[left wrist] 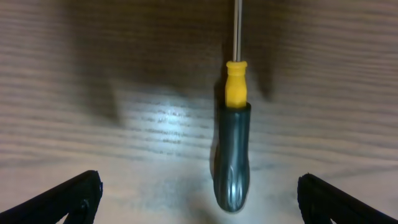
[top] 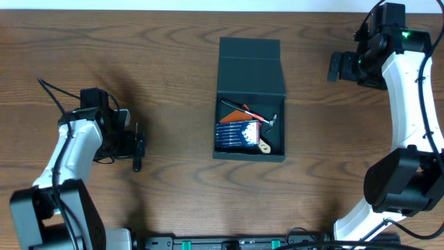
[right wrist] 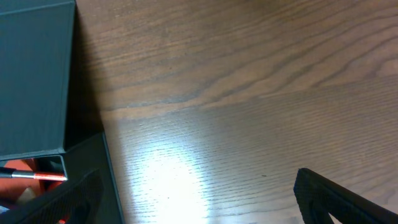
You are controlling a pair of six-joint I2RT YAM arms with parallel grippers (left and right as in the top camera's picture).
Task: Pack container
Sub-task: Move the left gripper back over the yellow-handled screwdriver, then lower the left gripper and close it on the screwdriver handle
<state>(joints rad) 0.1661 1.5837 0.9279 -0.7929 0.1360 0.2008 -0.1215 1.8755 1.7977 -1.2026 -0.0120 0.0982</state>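
Note:
The container (top: 250, 154) is a dark green-black box at the table's middle, its flap lid (top: 250, 66) open toward the back. Inside lie a blue-and-white bit case (top: 239, 134), a red-handled tool (top: 244, 111) and a tan piece (top: 264, 146). A screwdriver (left wrist: 232, 155) with a dark grey handle and yellow collar lies on the table at the left (top: 137, 158). My left gripper (left wrist: 199, 182) is open, with the handle's end between its fingers, not touching them (top: 133, 142). My right gripper (right wrist: 198, 180) is open and empty, over the table right of the box lid (top: 336, 67).
The right wrist view shows the container's lid (right wrist: 34, 74) and side wall (right wrist: 107, 180) at its left edge, with bare wood table (right wrist: 249, 93) beside them. The table's far edge (top: 173, 10) runs along the top of the overhead view.

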